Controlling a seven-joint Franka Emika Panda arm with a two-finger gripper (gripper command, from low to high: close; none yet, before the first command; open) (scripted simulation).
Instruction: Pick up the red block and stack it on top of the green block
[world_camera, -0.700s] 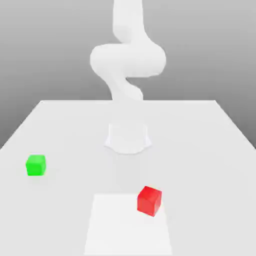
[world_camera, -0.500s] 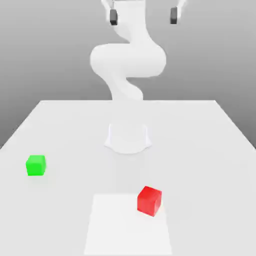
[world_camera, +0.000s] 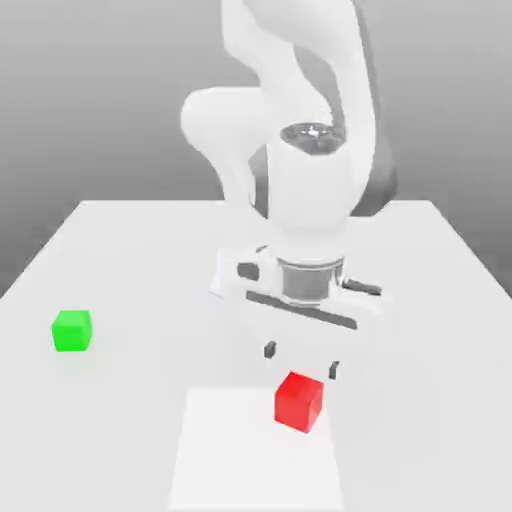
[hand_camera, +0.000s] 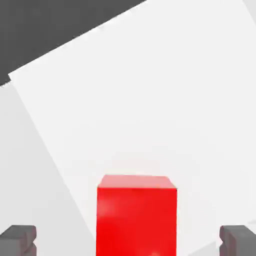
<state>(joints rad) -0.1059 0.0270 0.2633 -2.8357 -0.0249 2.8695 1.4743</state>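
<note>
Sitting nearest in the exterior view, the small matte bright red cube (world_camera: 299, 400) rests on a paler square patch (world_camera: 240, 450) of the white tabletop (world_camera: 430, 300); in the hand view its lower part is cut off by the frame edge. Just above and behind it hangs the white arm's hand (world_camera: 301, 358), spread wide and holding nothing, its dark fingertips (world_camera: 270, 348) clear of the cube. Further back at the exterior view's left, well apart, sits the small matte bright green cube (world_camera: 72, 330), and the arm hides much of its own round base (world_camera: 232, 278).
</note>
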